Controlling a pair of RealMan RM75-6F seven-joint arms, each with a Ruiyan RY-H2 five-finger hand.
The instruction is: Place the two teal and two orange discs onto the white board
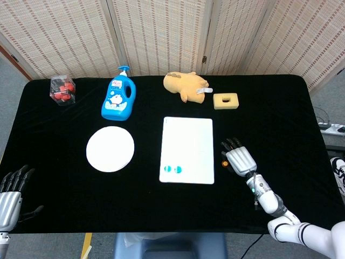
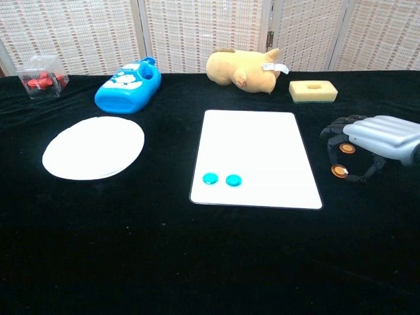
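Two teal discs (image 2: 210, 178) (image 2: 233, 180) lie side by side on the near left part of the white board (image 2: 256, 141), also seen in the head view as teal discs (image 1: 173, 169) on the board (image 1: 187, 140). Two orange discs (image 2: 347, 148) (image 2: 339, 172) rest on the black cloth just right of the board. My right hand (image 2: 377, 133) hovers palm down over them, fingers curved and spread around the discs, thumb and finger closed on the near one. In the head view the right hand (image 1: 240, 158) hides one orange disc; the other (image 1: 225, 161) peeks out. My left hand (image 1: 11, 189) stays at the near left corner, fingers apart and empty.
A white plate (image 1: 110, 148) lies left of the board. Along the far edge stand a clear box of red pieces (image 1: 62, 90), a blue soap bottle (image 1: 118, 100), a yellow plush toy (image 1: 185, 84) and a yellow sponge (image 1: 226, 101).
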